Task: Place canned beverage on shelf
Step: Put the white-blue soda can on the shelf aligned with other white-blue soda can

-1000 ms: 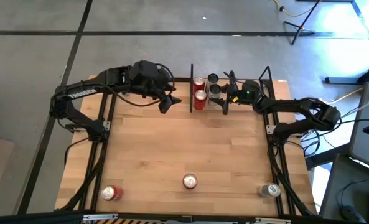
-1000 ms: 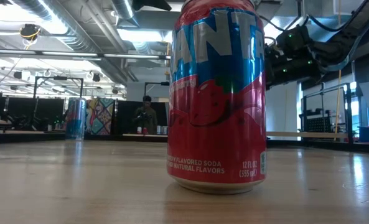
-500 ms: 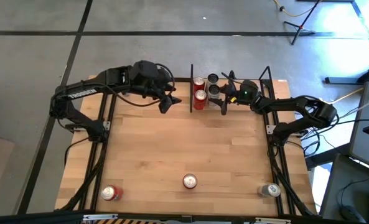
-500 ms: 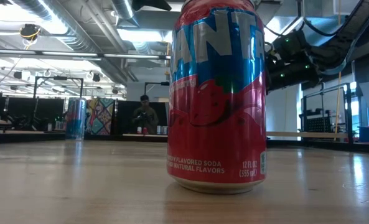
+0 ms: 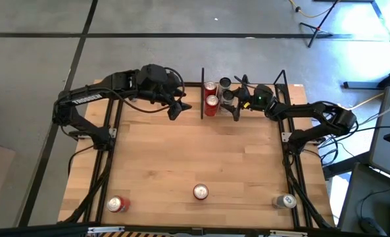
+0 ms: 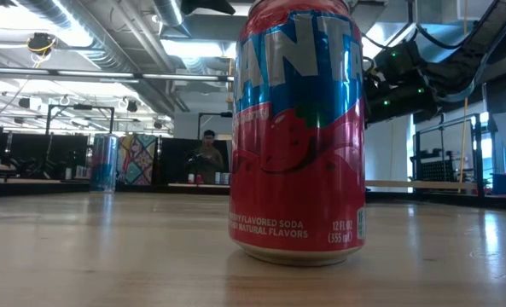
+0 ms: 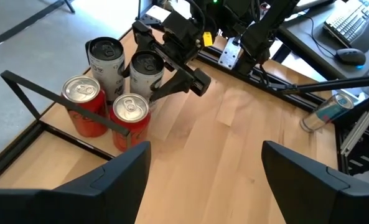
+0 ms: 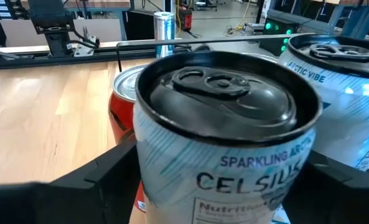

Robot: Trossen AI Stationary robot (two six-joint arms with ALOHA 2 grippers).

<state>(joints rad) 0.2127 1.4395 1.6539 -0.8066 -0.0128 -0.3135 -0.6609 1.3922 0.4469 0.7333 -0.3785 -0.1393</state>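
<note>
Silver cans in shelf [image 5: 202, 92]: two, one [image 7: 147, 71] between the right hand's [image 7: 172, 70] parted fingers, seemingly just released.
Red cans in shelf: two [image 7: 129, 118], beside them.
Cans left on desk [image 5: 181, 151]: three along the near edge, red [image 5: 118, 204], red [image 5: 200, 191], silver [image 5: 286, 201].
Progress: roughly four of seven shelved.
Left hand [image 5: 175, 107]: apart, empty, waiting beside the shelf.

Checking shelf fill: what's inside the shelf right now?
The shelf holds four upright cans: two red cans and two white Celsius cans. The right gripper straddles the nearer white one. The floor under them is hidden.
</note>
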